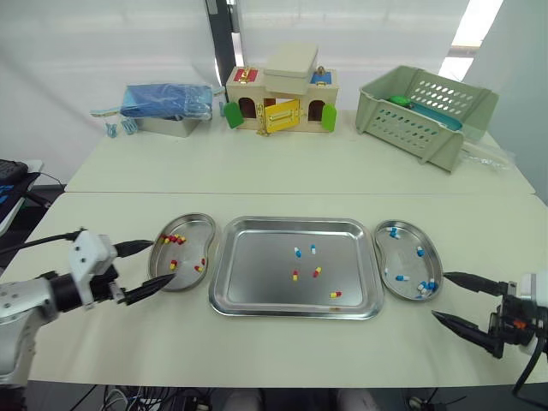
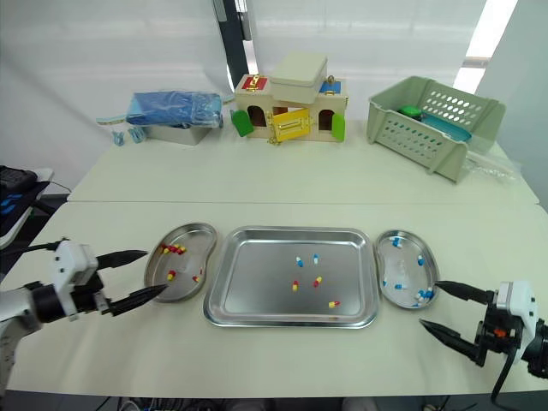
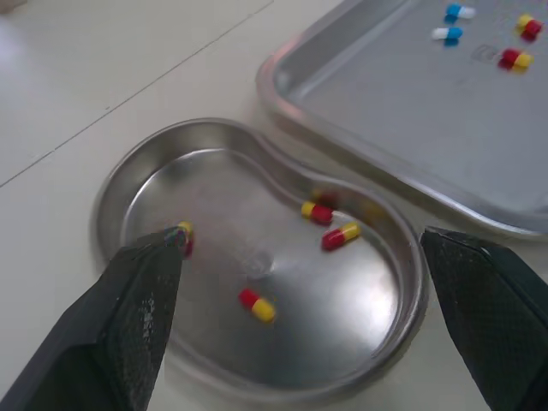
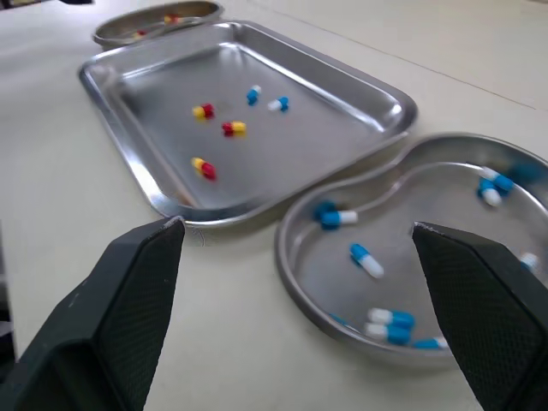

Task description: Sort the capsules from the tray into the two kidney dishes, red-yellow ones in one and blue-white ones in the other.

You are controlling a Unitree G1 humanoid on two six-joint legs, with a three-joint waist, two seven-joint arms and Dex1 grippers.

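Note:
A steel tray (image 1: 257, 287) lies at the table's centre. It holds two blue-white capsules (image 1: 298, 252) and three red-yellow capsules (image 1: 317, 271). The left kidney dish (image 1: 190, 233) holds several red-yellow capsules (image 3: 340, 235). The right kidney dish (image 1: 404, 259) holds several blue-white capsules (image 4: 370, 261). My left gripper (image 1: 161, 262) is open at the left dish's outer rim, its fingers empty. My right gripper (image 1: 440, 295) is open just right of the right dish and near its front end, also empty.
At the back of the table stand a toy house (image 1: 282, 98), a pale green basket (image 1: 425, 110) and a blue bag on a metal box (image 1: 167, 103). A seam (image 1: 300, 193) crosses the table behind the tray.

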